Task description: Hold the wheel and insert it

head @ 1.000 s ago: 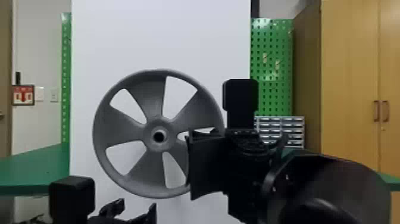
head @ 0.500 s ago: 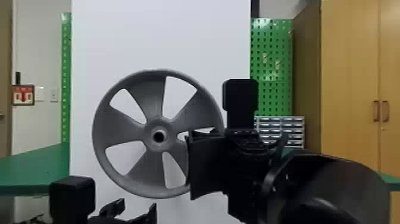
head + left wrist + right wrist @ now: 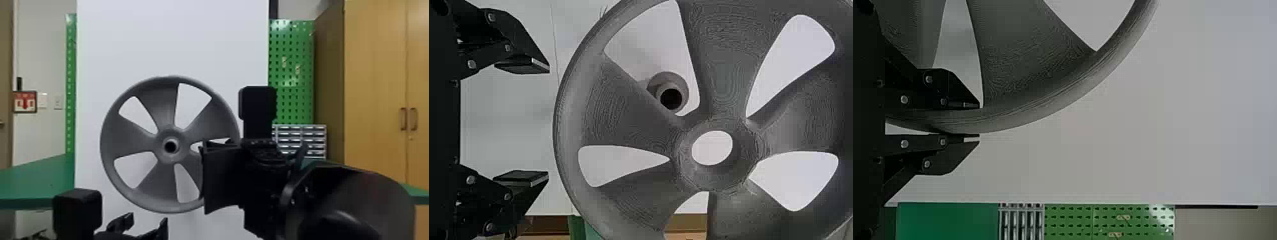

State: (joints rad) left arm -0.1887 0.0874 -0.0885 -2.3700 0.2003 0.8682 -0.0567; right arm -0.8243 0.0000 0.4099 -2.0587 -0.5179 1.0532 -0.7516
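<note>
Five broad spokes join the hub (image 3: 161, 154) to the rim (image 3: 107, 162) of the grey wheel (image 3: 164, 110), which stands upright in front of a white board (image 3: 174, 38). The right claw (image 3: 204, 166) is clamped on the wheel, at the robot's right side of it; in the right wrist view its two fingers pinch the rim from both faces of the band. The left claw (image 3: 147, 219) is released, its fingers spread with nothing between them, near the rim. In the left wrist view a hollow stub (image 3: 668, 78) shows beyond the wheel through a gap between two spokes, partly covered by one, while bare white shows through the hub's hole, so the wheel is off the stub.
</note>
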